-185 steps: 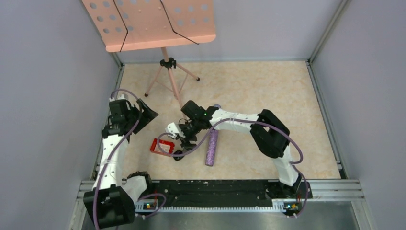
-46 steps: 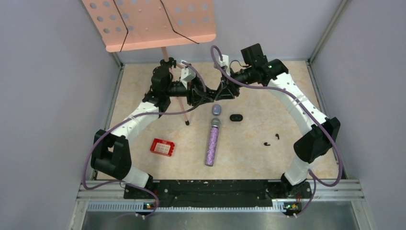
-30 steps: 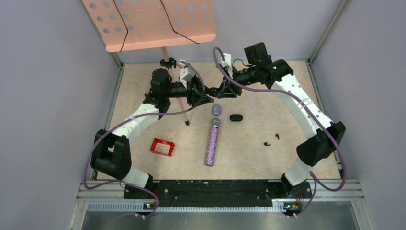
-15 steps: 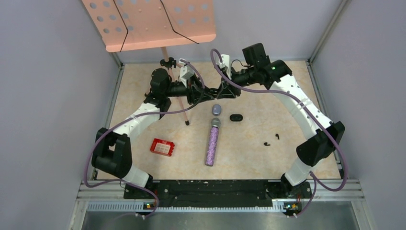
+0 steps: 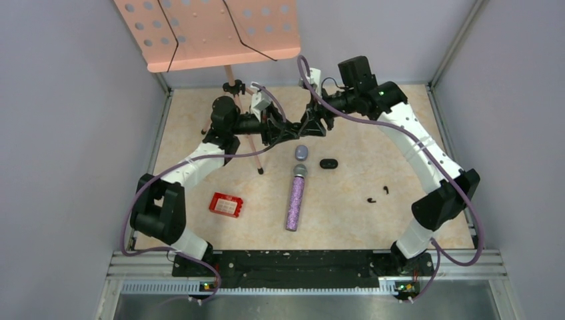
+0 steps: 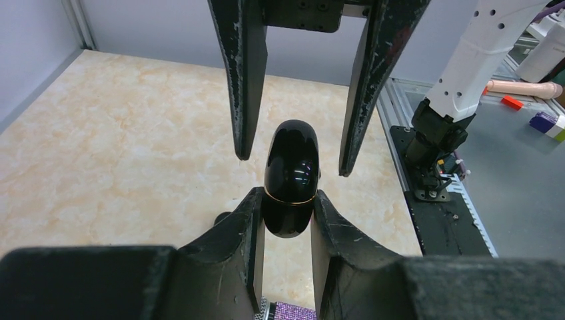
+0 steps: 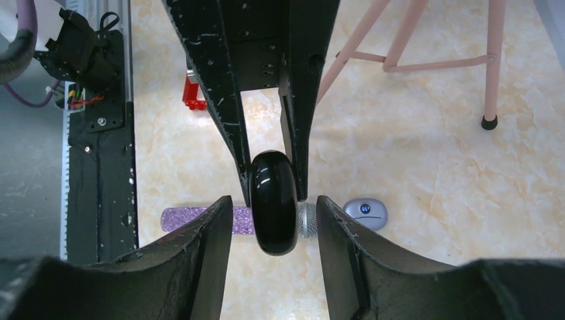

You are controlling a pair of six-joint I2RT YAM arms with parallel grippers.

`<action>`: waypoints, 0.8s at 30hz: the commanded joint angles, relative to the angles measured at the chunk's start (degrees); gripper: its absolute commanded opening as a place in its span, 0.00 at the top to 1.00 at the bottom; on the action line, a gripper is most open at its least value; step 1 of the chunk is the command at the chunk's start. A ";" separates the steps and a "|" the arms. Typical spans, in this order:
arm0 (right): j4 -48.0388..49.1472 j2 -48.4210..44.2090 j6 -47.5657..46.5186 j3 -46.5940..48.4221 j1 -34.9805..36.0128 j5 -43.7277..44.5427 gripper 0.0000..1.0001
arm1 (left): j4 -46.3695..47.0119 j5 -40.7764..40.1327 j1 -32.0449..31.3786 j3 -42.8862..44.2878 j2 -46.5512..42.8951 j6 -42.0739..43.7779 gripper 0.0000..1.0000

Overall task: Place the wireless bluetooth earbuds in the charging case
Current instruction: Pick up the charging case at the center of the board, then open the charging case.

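The wireless bluetooth earbuds point(image 5: 386, 190) that I can make out are two tiny dark ones, lying close together on the surface point(image 5: 373, 127) toward my right side, well apart from both of my claws. They are too small for me to tell how they are turned. The charging case point(image 6: 291, 167), a glossy black oval with a thin gold seam around it, is up off the surface at the far middle. My left claw point(image 6: 288, 200) is clenched on its lower end, one finger pressed against each flank. My right claw point(image 7: 273, 203) faces it from the opposite side and is spread apart. Its fingers stand on either side of the case's free end, with a gap showing on both sides, so they touch nothing. Below the two claws, a small pale purple case point(image 5: 301, 152) rests on the surface with a second black case point(image 5: 326, 163) just to its right. A glittery purple microphone point(image 5: 295, 200) lies lengthwise with its head near the purple case. A red box point(image 5: 226, 205) sits nearer my left arm. A pink music stand point(image 5: 213, 33) rises at the far left corner, its legs planted behind my left claw.
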 commanded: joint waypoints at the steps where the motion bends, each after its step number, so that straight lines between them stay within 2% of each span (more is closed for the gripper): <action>1: 2.16 1.14 4.37 4.32 -1.31 -0.92 0.52 | 5.23 1.61 -0.25 -0.69 -0.35 -0.70 1.00; 7: 3.83 2.14 7.29 5.33 -3.11 -0.23 0.53 | 5.54 1.92 -0.26 -0.85 -0.58 0.00 1.00; 15: 5.59 2.37 7.49 5.81 -3.80 6.52 0.54 | 6.12 1.99 -0.33 -0.94 -0.57 0.06 1.00; 24: 7.29 3.19 10.13 6.93 -4.61 6.12 0.55 | 6.11 1.12 -0.26 -0.94 0.11 -0.49 1.00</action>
